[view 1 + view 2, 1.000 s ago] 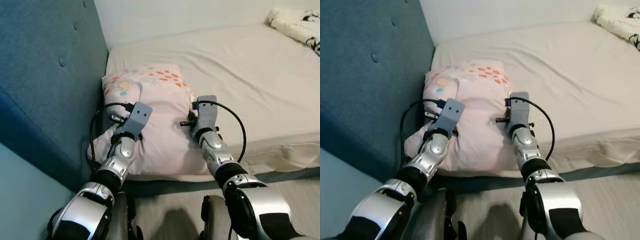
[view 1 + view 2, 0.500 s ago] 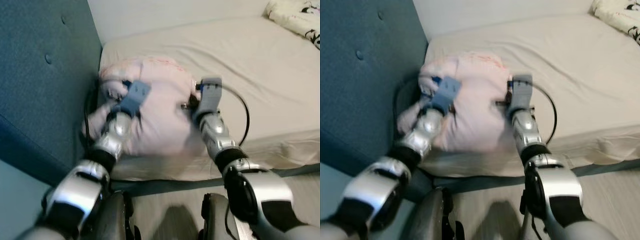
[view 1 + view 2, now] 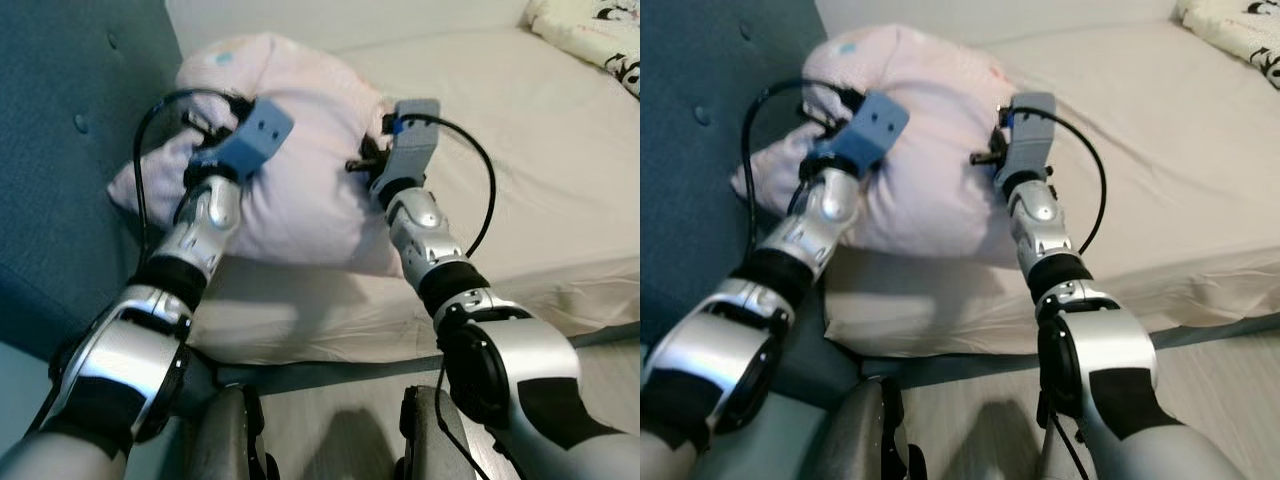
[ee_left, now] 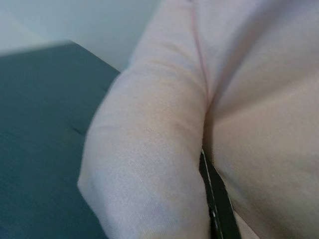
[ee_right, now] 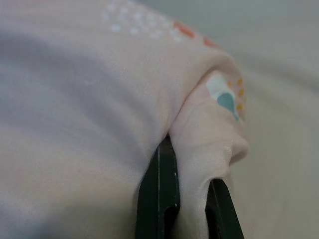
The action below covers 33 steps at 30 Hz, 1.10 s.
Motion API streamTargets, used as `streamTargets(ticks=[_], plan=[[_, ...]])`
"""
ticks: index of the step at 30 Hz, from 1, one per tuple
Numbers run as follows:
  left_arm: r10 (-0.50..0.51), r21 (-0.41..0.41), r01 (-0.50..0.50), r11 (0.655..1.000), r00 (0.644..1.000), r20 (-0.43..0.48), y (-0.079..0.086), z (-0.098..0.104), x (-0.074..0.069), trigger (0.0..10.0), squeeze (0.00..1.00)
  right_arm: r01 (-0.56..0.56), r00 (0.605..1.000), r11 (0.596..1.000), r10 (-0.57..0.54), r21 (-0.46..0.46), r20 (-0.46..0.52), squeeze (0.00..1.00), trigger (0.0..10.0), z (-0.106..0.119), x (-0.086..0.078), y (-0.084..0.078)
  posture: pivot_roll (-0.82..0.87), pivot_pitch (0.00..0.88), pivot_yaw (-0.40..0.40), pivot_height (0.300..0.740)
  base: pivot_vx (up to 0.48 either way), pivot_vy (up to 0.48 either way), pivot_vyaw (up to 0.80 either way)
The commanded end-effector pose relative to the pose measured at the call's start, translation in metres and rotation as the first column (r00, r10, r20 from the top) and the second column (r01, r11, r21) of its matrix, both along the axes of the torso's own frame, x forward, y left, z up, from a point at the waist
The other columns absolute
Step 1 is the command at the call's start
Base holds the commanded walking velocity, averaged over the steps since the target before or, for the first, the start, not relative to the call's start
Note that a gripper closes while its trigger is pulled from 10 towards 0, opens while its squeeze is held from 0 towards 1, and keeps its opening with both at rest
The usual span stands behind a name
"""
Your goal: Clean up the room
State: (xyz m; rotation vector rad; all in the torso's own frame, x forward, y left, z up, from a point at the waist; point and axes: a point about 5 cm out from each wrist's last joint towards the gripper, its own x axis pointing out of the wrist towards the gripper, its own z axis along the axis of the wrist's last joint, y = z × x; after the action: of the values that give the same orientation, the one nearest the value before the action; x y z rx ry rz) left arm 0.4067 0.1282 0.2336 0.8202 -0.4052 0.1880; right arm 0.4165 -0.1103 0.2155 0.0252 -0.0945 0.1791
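The right gripper (image 5: 187, 209) has its jaws pinched tight on a fold at the pillow's edge, the two black fingers (image 5: 158, 199) pressing pink cloth between them near a small teal and orange print. The left gripper (image 4: 215, 209) is buried in a deep crease of the same pillow (image 3: 300, 160); one black finger (image 4: 214, 199) shows between the bulging folds, and the jaws look closed on the cloth, though the second finger is hidden. From the head views, both silver arms reach forward with the pillow held between them, the left arm (image 3: 200, 220) at its left side near the blue headboard (image 3: 70, 150), the right arm (image 3: 420, 230) at its right side. The pillow is raised and bunched, its upper part tilted up toward the headboard and pale wall, its lower edge hanging just over the beige sheet of the bed (image 3: 520, 170). A patterned blanket (image 3: 590, 35) lies crumpled at the bed's far right corner, well apart from the pillow.
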Motion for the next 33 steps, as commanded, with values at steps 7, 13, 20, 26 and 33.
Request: streamTargets(ticks=[7,13,20,26,33], plan=[[0.146,0.031,-0.143,0.989,0.979,-0.139,0.018,-0.055,-0.008,10.0,0.0,0.062,0.97,0.998,-0.058,0.011,-0.235,0.0,10.0,-0.066,-0.016,-0.016,0.12,0.283,0.071,0.564,0.0,0.0,0.0],[0.233,-0.072,-0.238,0.969,0.97,-0.075,0.036,-0.061,-0.015,10.0,0.0,-0.087,0.992,0.994,0.08,-0.073,-0.098,0.0,10.0,-0.058,-0.019,0.009,0.11,0.273,0.08,0.564,0.0,0.0,0.0],[0.294,-0.058,-0.293,0.954,0.956,0.012,0.054,-0.047,-0.017,10.0,0.0,-0.228,0.974,0.969,0.226,-0.093,-0.035,0.0,10.0,-0.048,-0.023,0.041,0.11,0.266,0.08,0.564,0.0,0.0,0.0],[0.351,-0.014,-0.35,0.936,0.934,0.067,0.078,-0.043,-0.022,10.0,0.0,-0.338,0.941,0.928,0.333,-0.155,-0.055,0.0,10.0,-0.054,-0.03,0.061,0.12,0.264,0.072,0.564,0.0,0.0,0.0],[0.284,-0.045,-0.283,0.958,0.958,0.028,0.082,-0.047,-0.034,10.0,0.0,-0.379,0.924,0.907,0.361,-0.183,-0.124,0.0,10.0,-0.07,-0.035,0.06,0.14,0.264,0.064,0.564,0.0,0.0,0.0]])
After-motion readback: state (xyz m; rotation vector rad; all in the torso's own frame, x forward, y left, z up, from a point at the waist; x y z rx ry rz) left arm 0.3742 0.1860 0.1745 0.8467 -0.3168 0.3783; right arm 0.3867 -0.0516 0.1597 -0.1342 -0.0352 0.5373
